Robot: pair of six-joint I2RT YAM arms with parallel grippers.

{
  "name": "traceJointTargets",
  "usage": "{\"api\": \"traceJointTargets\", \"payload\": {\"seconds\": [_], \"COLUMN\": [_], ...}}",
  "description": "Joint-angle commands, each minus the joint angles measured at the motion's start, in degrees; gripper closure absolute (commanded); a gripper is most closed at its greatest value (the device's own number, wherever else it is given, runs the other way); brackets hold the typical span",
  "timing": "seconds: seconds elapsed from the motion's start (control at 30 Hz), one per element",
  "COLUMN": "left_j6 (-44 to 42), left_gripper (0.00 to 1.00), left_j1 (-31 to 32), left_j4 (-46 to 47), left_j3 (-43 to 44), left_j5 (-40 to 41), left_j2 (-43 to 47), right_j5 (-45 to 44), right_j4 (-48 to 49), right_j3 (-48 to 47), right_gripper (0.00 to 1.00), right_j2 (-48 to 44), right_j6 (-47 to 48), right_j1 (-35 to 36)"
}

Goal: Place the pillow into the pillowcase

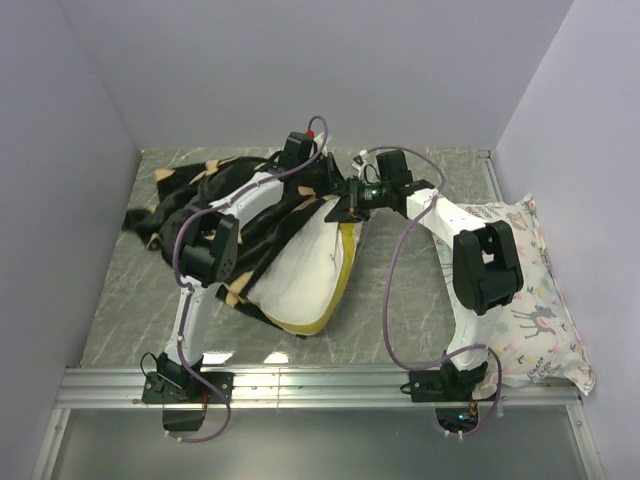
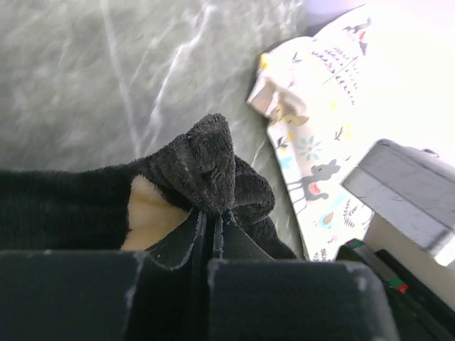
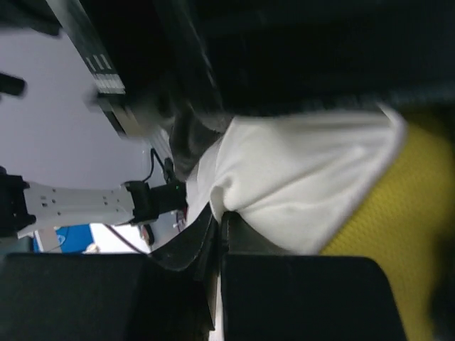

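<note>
Right gripper [image 3: 219, 222] pinches pillow [image 3: 306, 177]; left gripper [image 2: 213, 222] pinches pillowcase [image 2: 202, 160].

left fingers [image 2: 179, 245] pinched on pillowcase [image 2: 202, 160] fold | deer-print pillow [image 2: 313, 156] right | marbled table [image 2: 85, 71] beneath

Grey marbled table [image 1: 400, 290], as I see it from above. Left of centre lies the black pillowcase [image 1: 190, 195], crumpled. It partly covers the white pillow [image 1: 305, 280], whose yellow-banded end points toward the near edge. Far right, a deer-print pillow [image 1: 535, 310] lies along the wall.
</note>
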State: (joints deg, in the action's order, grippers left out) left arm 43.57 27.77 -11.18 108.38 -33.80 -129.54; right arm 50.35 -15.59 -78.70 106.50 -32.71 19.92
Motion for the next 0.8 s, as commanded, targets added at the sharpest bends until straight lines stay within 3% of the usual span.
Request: {"api": "traceJointTargets", "payload": {"seconds": [0.0, 0.07, 0.1, 0.17, 0.2, 0.27, 0.3, 0.37, 0.57, 0.77], "left_j6": [3.1, -4.1, -7.3, -17.2, -20.4, -28.2, -30.5, -38.8, -57.7, -62.0], "left_gripper": [0.95, 0.75, 0.5, 0.24, 0.2, 0.19, 0.18, 0.18, 0.19, 0.19], "left_j1": [1.2, -0.8, -1.6, -4.2, -5.3, -8.7, -9.7, -12.5, -16.7, -21.4], "left_j4": [9.4, 4.6, 1.0, -9.2, -12.8, -21.1, -22.7, -26.5, -35.5, -39.2], "left_j3": [6.6, 11.6, 13.3, 17.4, 18.0, 16.7, 12.5, 2.8, -21.5, -37.7], "left_j5": [-5.9, -7.3, -6.6, -5.3, -2.7, -0.5, 2.6, 4.7, 15.8, 19.6], "left_j2": [-0.8, -3.3, -3.5, -2.4, -1.5, 3.7, 6.2, 15.2, 36.0, 47.6], "right_j5": [-4.6, -7.6, -8.4, -10.3, -12.1, -12.3, -11.7, -11.2, -5.3, -3.5], "right_j4": [7.2, 6.5, 4.9, 0.8, -2.9, -4.5, -6.2, -11.0, -14.5, -13.6], "right_j3": [-1.9, -3.6, -4.9, -9.3, -10.0, -9.2, -8.8, -7.6, 4.9, 10.5], "right_gripper": [1.0, 1.0, 0.89, 0.73, 0.56, 0.37, 0.17, 0.09, 0.08, 0.08], "right_j2": [0.9, 3.1, 4.2, 7.2, 7.6, 6.4, 5.4, 2.4, -5.8, -5.3], "right_j6": [1.0, 2.9, 5.2, 8.0, 9.3, 9.2, 9.1, 9.7, 10.4, 11.7], "right_j1": [-0.5, -1.2, -1.4, -1.6, -2.0, -4.0, -4.6, -5.9, -3.0, 3.9]}}
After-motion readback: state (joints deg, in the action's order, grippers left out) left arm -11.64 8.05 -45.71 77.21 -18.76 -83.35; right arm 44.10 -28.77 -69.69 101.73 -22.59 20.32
